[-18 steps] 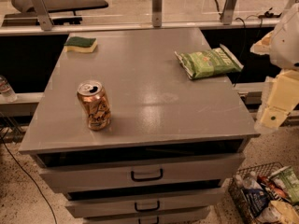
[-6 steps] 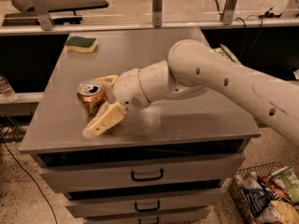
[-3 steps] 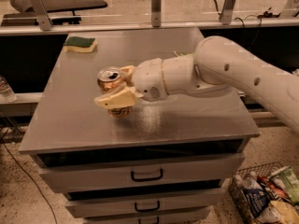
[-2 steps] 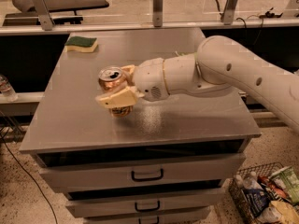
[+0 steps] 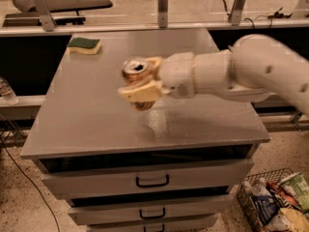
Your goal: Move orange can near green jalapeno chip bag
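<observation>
The orange can (image 5: 135,70) is held in my gripper (image 5: 144,81), lifted a little above the middle of the grey cabinet top (image 5: 91,110). Its silver top faces up. One cream finger (image 5: 141,92) crosses the can's front and the other sits behind it. My white arm (image 5: 241,71) reaches in from the right and covers the back right part of the top. The green jalapeno chip bag is hidden behind the arm.
A yellow sponge with a green top (image 5: 84,45) lies at the back left corner. Drawers (image 5: 152,181) run below the top's front edge. A wire basket of snack packets (image 5: 275,207) stands on the floor at lower right. A rail with posts (image 5: 163,6) runs behind.
The can was picked up from the front left of the top and has moved right, held in my gripper, toward the middle. The arm has moved right with it.
</observation>
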### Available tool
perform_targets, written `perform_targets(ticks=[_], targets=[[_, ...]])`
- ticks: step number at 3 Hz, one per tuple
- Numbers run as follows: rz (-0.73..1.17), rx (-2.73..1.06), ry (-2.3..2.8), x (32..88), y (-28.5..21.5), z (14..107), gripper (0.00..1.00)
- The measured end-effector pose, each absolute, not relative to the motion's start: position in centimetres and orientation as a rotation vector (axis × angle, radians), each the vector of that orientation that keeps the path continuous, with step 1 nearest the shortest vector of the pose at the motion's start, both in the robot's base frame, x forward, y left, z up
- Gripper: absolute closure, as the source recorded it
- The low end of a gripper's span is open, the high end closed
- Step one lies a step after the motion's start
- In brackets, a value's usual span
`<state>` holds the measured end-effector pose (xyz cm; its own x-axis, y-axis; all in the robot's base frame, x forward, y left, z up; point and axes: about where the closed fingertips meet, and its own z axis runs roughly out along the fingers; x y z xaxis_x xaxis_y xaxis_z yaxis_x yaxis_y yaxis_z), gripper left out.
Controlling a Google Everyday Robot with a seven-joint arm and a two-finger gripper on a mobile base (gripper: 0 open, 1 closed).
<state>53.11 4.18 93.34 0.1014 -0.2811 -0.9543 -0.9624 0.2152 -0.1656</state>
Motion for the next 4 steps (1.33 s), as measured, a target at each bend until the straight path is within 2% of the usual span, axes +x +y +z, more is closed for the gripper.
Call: perform_targets(ticks=[2,3,4], targets=[[0.428,-1.131,1.369,56.0,-9.7,99.3,1.00],[0.325,-1.068,1.399,58.8,-15.1,99.6,1.00],[0.310,-1.059,1.401,59.2,-15.9,99.7,1.00]])
